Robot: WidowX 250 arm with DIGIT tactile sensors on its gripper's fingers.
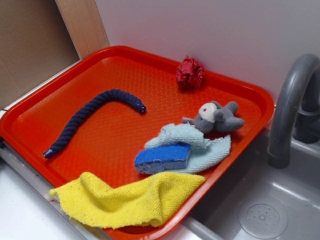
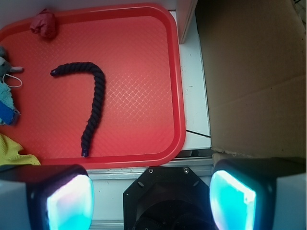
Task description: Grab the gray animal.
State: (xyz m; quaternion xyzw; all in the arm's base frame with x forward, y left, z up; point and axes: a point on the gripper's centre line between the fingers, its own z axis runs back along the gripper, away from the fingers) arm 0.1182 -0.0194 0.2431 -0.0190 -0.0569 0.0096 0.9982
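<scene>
**Gray animal at the tray's far side, tool spread and empty**

White wall backs an orange tray (image 1: pixel 45 117) beside a gray sink (image 1: pixel 260 210). Only the exterior view shows the whole gray animal (image 1: pixel 216 118), at about 3 o'clock on the tray, touching a pale blue cloth (image 1: pixel 212 145) which lies under a blue sponge (image 1: pixel 162 157). From my wrist camera the animal is cut off at the left edge (image 2: pixel 4 62). My tool (image 2: pixel 151 199) appears only there, fingers (image 2: pixel 69 203) spread wide, holding nothing, off the tray's edge.
</scene>
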